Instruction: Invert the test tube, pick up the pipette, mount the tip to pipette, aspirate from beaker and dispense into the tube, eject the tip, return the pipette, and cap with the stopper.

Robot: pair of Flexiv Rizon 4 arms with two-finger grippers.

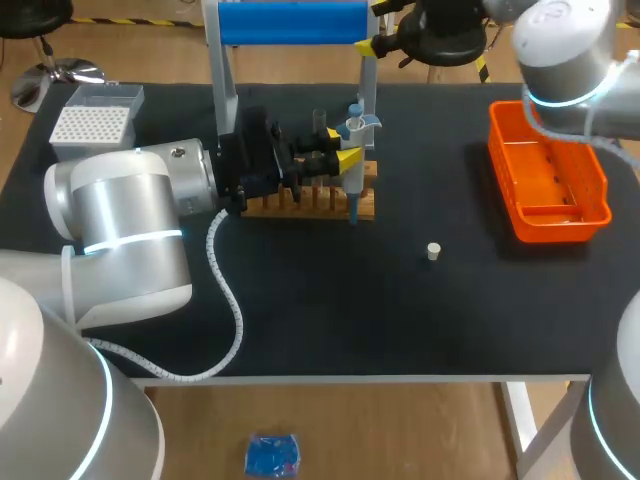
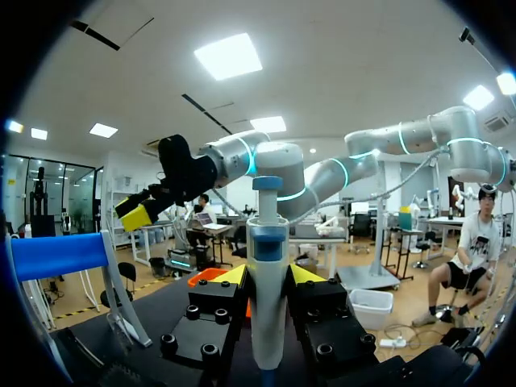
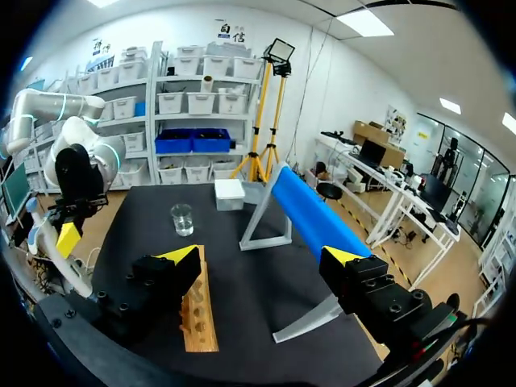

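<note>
The left arm [image 1: 130,225] lies across the table's left half, its gripper [image 2: 268,276] at the wooden rack [image 1: 300,203] under the blue-bar stand [image 1: 290,22]. The main hazard is probably that bulk: a careless swing toward the tip box [image 1: 92,125] at the far left corner could strike the stand's legs or drag the rack. The right arm [image 1: 565,50] comes in from the far right corner, its gripper [image 3: 262,256] hanging above the stand with jaws spread wide and nothing between them. If it descends while the left arm lifts, the two could meet. The left gripper's jaws are closed on the pipette [image 2: 266,266], which stands upright between the yellow tips, its lower end hanging in the air well above the table. That end could snag on the wood if lowered carelessly. A slightly tilted hold would likely spoil the tip mounting. The beaker [image 3: 182,218] stands beyond the rack's far end and could tip if bumped. The stopper [image 1: 433,251] lies loose on the mat, well apart from the rack, and might roll if brushed.
</note>
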